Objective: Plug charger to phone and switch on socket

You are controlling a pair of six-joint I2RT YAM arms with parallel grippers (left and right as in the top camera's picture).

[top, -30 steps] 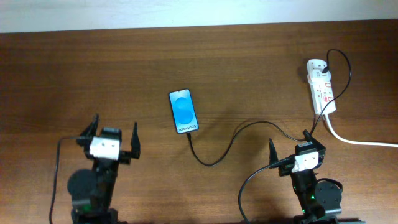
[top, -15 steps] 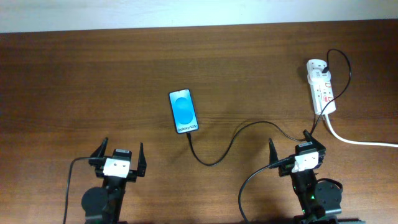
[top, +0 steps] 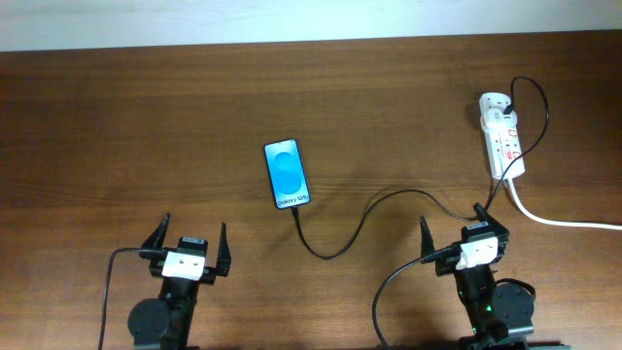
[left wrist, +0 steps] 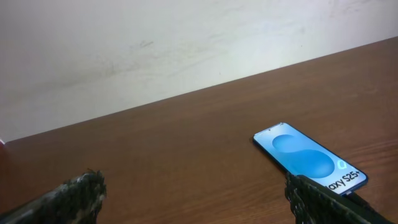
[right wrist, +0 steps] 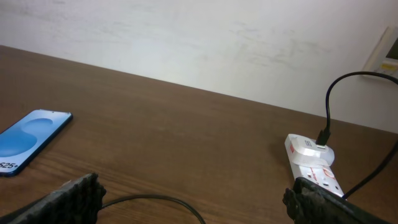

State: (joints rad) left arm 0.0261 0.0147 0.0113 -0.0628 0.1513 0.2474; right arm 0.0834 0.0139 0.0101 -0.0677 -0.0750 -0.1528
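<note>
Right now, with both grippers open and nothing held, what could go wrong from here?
The cable curves just ahead of the right gripper; reaching toward the socket could snag it and drag the phone. Its tip meets the phone's lower end, but whether it is seated cannot be told.

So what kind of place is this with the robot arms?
Probably an indoor lab or office workbench: a plain wooden table against a bare white wall, with just a smartphone and a white power strip laid out.
</note>
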